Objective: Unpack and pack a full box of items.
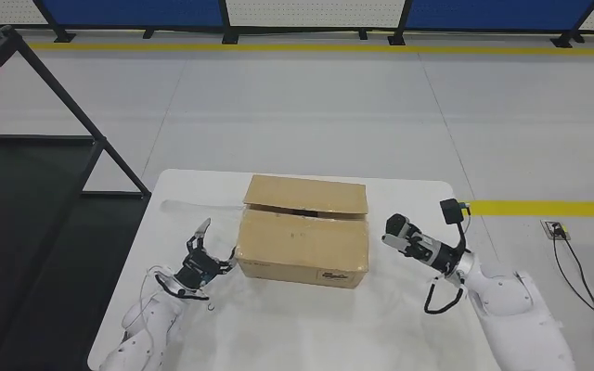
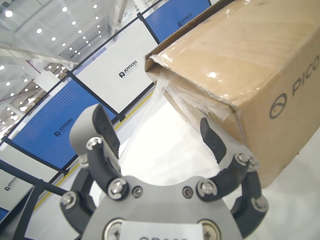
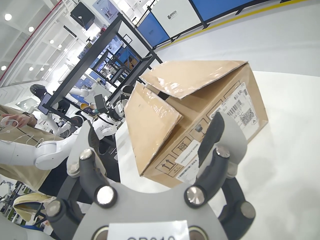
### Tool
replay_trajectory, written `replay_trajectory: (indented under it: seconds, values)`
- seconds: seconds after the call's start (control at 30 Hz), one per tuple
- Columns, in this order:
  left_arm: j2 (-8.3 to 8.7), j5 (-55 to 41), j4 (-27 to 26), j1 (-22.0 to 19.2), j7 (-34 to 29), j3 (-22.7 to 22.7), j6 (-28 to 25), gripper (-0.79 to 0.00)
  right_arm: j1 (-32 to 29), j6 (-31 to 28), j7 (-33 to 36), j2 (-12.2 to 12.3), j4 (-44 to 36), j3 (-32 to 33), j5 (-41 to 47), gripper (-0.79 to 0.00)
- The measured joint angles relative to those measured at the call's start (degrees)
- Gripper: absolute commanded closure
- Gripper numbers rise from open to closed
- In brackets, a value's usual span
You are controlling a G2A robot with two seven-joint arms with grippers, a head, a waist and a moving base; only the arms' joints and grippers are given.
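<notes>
A brown cardboard box [image 1: 304, 232] stands in the middle of the white table [image 1: 278, 325], its two top flaps lying nearly flat with a dark slit between them. My left gripper [image 1: 206, 250] sits open just off the box's left end, close to its lower corner [image 2: 250, 131], where clear tape hangs loose. My right gripper [image 1: 397, 232] is open off the box's right end, a short gap away. In the right wrist view the box [image 3: 200, 106] shows labels on its end face and one flap raised slightly over the other.
A loose strip of clear tape [image 1: 200, 206] lies on the table left of the box. A black frame [image 1: 83, 139] stands beyond the table's left edge. Bare table surface lies in front of the box.
</notes>
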Motion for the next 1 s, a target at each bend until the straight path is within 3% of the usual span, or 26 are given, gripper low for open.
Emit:
replay_trajectory:
  seconds: [0.27, 0.47, 0.63, 0.77, 1.0]
  values:
    - [0.07, -0.9, 0.4, -0.4, -0.3, 0.0, 0.5, -0.785, 0.3, 2.0, 0.1, 0.5, -0.5, -0.1, -0.1, -0.785]
    - [0.07, -9.7, 0.5, -0.6, 1.1, -3.4, 0.4, -0.785, 0.3, 2.0, 0.1, 0.5, -0.5, -0.1, 0.0, -0.785]
    - [-0.02, -12.2, 0.9, -0.9, -0.8, -4.9, 4.7, -0.785, -0.3, 5.4, -0.5, 0.3, -2.2, -1.4, 1.9, -0.785]
    - [-0.07, -12.4, 1.0, -0.9, -1.0, -4.9, 5.0, -0.785, 1.9, 9.8, 3.5, 0.2, -0.2, -3.3, 8.2, -0.785]
    - [-0.07, -12.4, 0.9, -0.9, -1.0, -4.9, 5.0, -0.785, 6.4, 10.5, 10.6, -0.1, 5.5, -6.4, 15.8, -0.785]
